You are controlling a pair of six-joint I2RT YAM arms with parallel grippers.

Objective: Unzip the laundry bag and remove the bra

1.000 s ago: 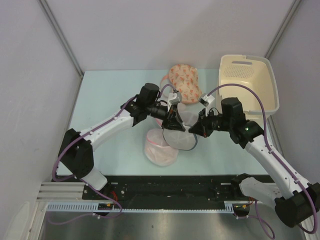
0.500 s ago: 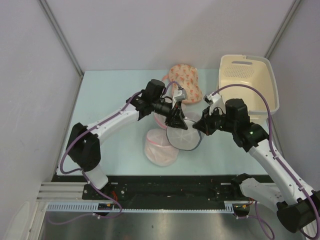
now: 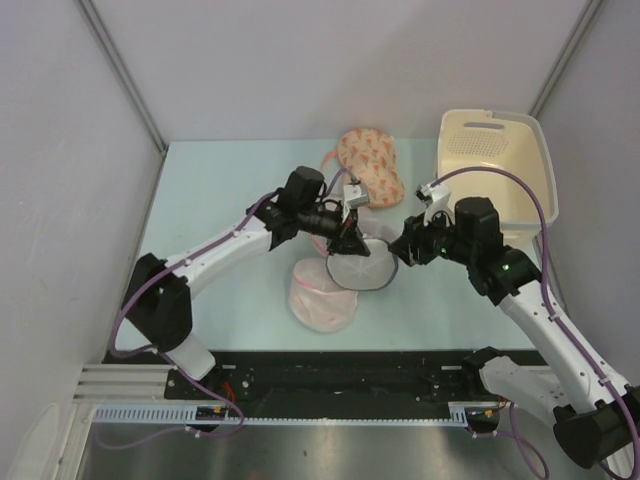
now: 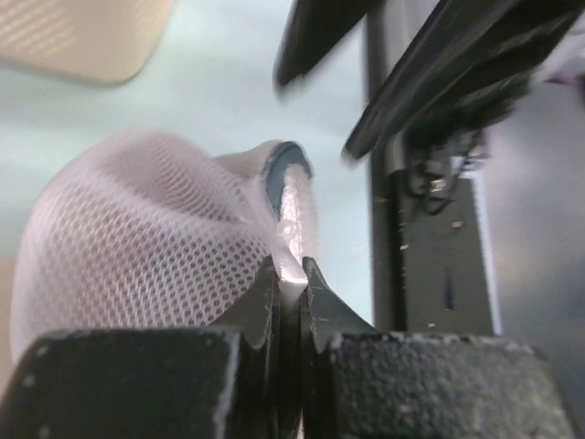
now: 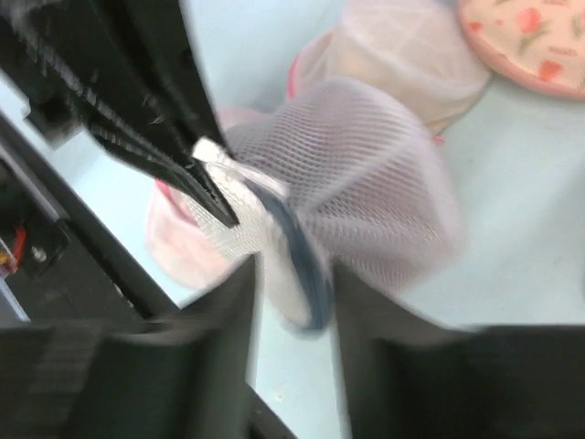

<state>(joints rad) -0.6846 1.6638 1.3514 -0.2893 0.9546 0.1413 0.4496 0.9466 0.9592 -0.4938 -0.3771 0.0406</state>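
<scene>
White mesh laundry bag (image 3: pixel 362 268) sits mid-table, hung between the two grippers, its near-left edge overlapping a pink-trimmed pouch (image 3: pixel 318 300). We can't tell whether its underside touches the table (image 3: pixel 210 200).

Left gripper (image 4: pixel 290 270): clenched, fingers pressed together on a thin fold of the bag's mesh, right by the grey zip rim (image 4: pixel 288 169). From above it comes in at the bag's back-left edge.

Right gripper (image 5: pixel 292 270): comes in from the bag's right side. Wrist view shows its two fingers straddling the rim with mesh and grey edge in the gap (heavy motion blur), and it's loose around the rim, not clamped on it.

Zip state: not readable in any view. Contents aren't readable through the mesh either.

Around it:
- second pink-trimmed pouch (image 3: pixel 372 222) just behind the bag, between the two wrists
- peach patterned bra (image 3: pixel 368 165) further back, touching or just beside that pouch
- cream basket (image 3: pixel 500 165) at the back-right corner, well apart from the bag

Right wrist view puts the bag's dome in front of both pouches, with the left arm's dark fingers pinching the bag's left edge.
</scene>
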